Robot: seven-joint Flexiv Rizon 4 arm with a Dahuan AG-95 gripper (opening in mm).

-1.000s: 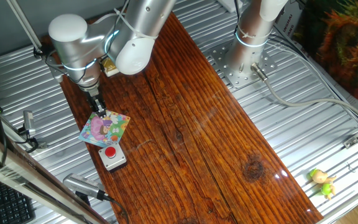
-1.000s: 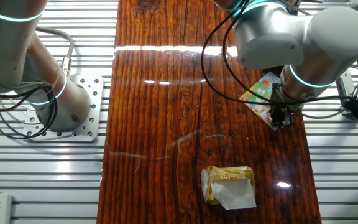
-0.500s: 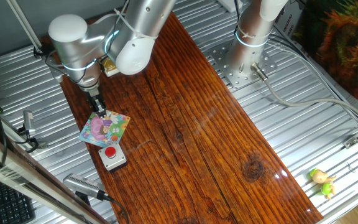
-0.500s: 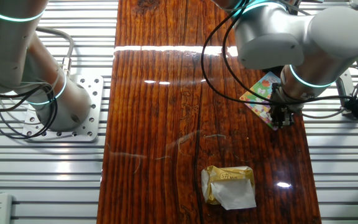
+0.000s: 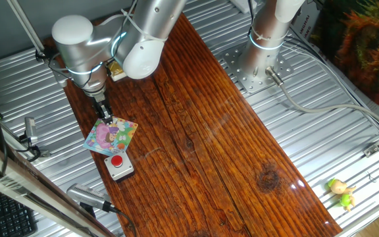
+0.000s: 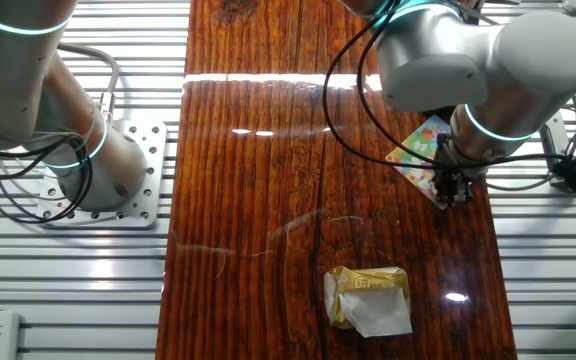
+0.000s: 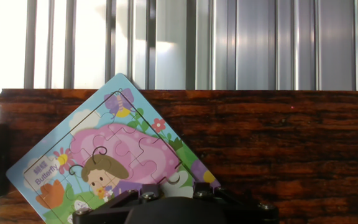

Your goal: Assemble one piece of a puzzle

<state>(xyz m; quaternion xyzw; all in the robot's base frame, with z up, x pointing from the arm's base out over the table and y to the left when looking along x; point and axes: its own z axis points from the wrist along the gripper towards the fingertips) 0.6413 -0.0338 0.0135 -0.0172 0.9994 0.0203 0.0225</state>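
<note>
In the one fixed view, the puzzle [image 5: 111, 136] is seen lying flat near the left edge of the wooden tabletop [image 5: 209, 138], turned like a diamond, with one corner toward the arm. The gripper [image 5: 106, 118] is lowered onto the puzzle's upper corner, its dark fingertips touching or just above the board; they appear close together, but whether anything is pinched between them cannot be told. Just beside the puzzle's lower corner a grey box with a red button [image 5: 118, 165] is set. Farther right, a square metal base plate [image 5: 254, 69] is bolted on the ribbed metal surface, and a small yellow-green toy [image 5: 341, 192] lies near the right lower corner, well apart from the rest.

In the other fixed view, a second arm's base [image 6: 88, 165] is seen at the left. A gold-and-white wrapped packet [image 6: 369, 298] lies on the wood toward the bottom. At the right, the puzzle [image 6: 423, 152] is partly covered by the arm's wrist [image 6: 478, 60], and the gripper [image 6: 454, 190] is placed at the puzzle's lower corner.

In the hand view, the puzzle [image 7: 110, 155] is shown at the left, with a pink shape, a brown-haired cartoon figure and the word "Butterfly"; its top corner reaches past the wood's far edge, onto the ribbed metal. The fingertips show at the bottom, a small gap between them.
</note>
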